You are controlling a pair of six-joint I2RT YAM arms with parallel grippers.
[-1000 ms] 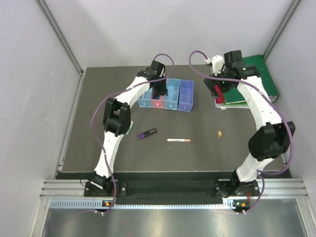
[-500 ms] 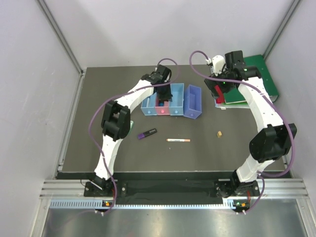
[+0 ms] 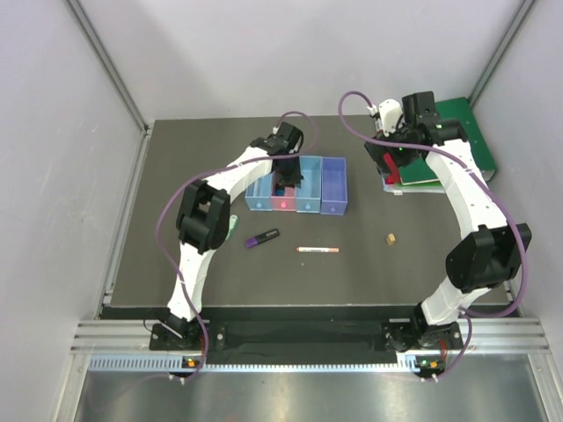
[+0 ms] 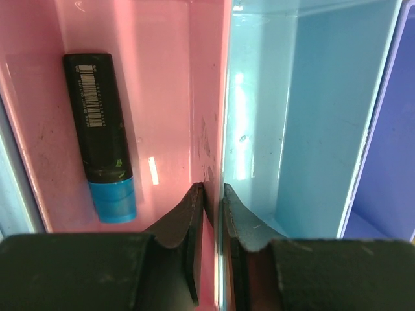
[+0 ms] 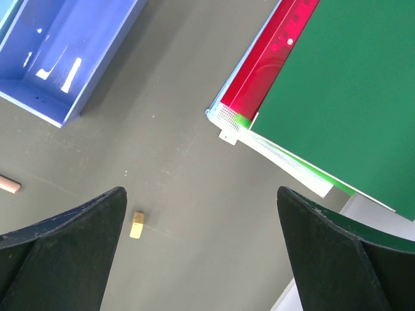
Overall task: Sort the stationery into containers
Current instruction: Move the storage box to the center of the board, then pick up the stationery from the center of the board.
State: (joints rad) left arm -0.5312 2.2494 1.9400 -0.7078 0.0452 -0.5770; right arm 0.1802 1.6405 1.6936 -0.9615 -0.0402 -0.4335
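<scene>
The containers (image 3: 333,185) are a joined row of small bins at the back middle of the table. My left gripper (image 3: 288,180) (image 4: 213,188) is shut on the wall between the pink bin (image 4: 149,78) and a light blue bin (image 4: 292,116). A dark marker with a blue cap (image 4: 97,136) lies in the pink bin. On the mat lie a purple-black highlighter (image 3: 262,237), a thin white-orange pen (image 3: 318,250) and a tan nub (image 3: 389,237) (image 5: 136,225). A pale green marker (image 3: 230,227) peeks out beside the left arm. My right gripper (image 3: 387,161) (image 5: 201,194) hangs open and empty.
A large green binder (image 3: 457,132) (image 5: 343,97) rests beside a narrow red thing (image 3: 391,169) (image 5: 272,58) at the back right. The violet-blue bin (image 5: 58,52) ends the row on the right. Grey walls enclose the table on three sides.
The row of containers, held by my left gripper, swung right and tilted, then came back square, a little nearer the front than before. The right arm has barely moved.
</scene>
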